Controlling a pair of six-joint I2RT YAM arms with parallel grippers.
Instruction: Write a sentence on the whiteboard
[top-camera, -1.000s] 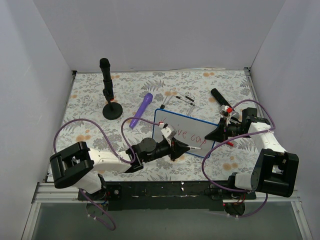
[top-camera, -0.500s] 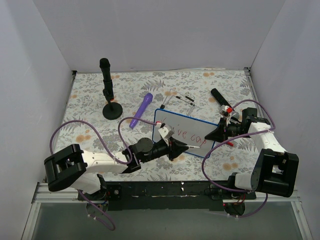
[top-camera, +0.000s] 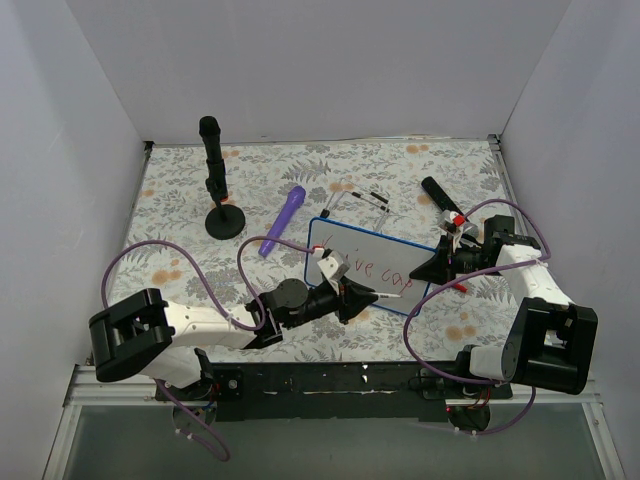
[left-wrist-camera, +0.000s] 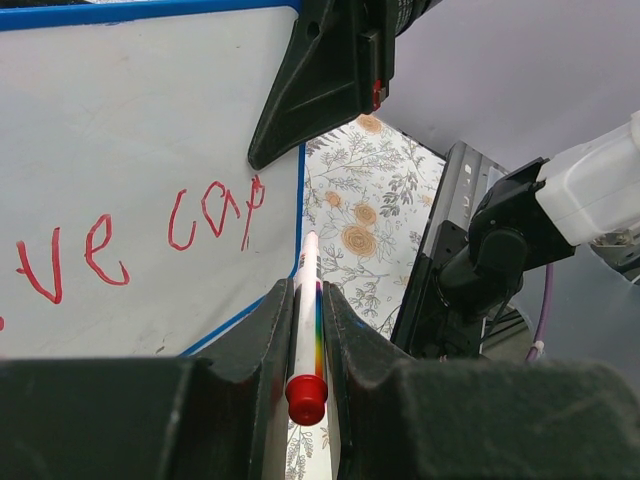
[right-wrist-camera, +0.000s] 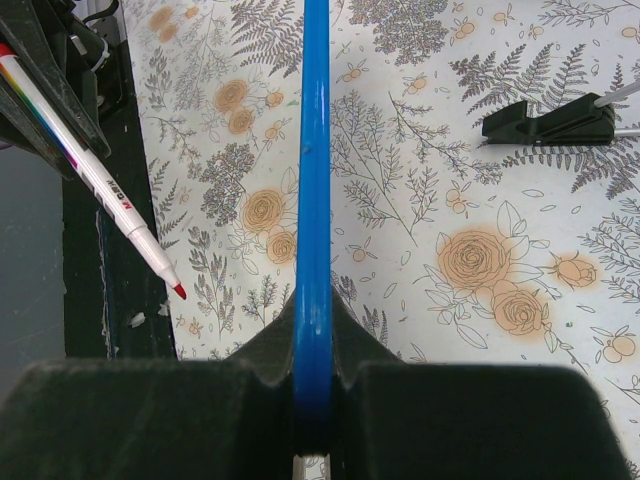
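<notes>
The whiteboard (top-camera: 372, 247) is held up right of centre above the floral cloth, its blue rim (right-wrist-camera: 313, 190) edge-on in the right wrist view. The sentence (top-camera: 372, 270) is red script; "ve cap" (left-wrist-camera: 205, 220) shows in the left wrist view. My left gripper (top-camera: 362, 294) (left-wrist-camera: 308, 290) is shut on a white marker (left-wrist-camera: 309, 310) with a red end cap. The marker's red tip (right-wrist-camera: 180, 291) sits over the board's white face, by the end of "cap". My right gripper (top-camera: 432, 267) (right-wrist-camera: 313, 310) is shut on the board's right rim.
A black stand (top-camera: 216, 190) rises at the back left. A purple pen-like object (top-camera: 286, 217) lies left of the board. Small pens (top-camera: 366, 196) and a black tool (top-camera: 440, 196) lie behind it. A black clip (right-wrist-camera: 548, 121) rests on the cloth.
My left arm's elbow has swung a little left and toward the near edge, and the gripper with the marker has shifted slightly. The right arm and the board have not moved.
</notes>
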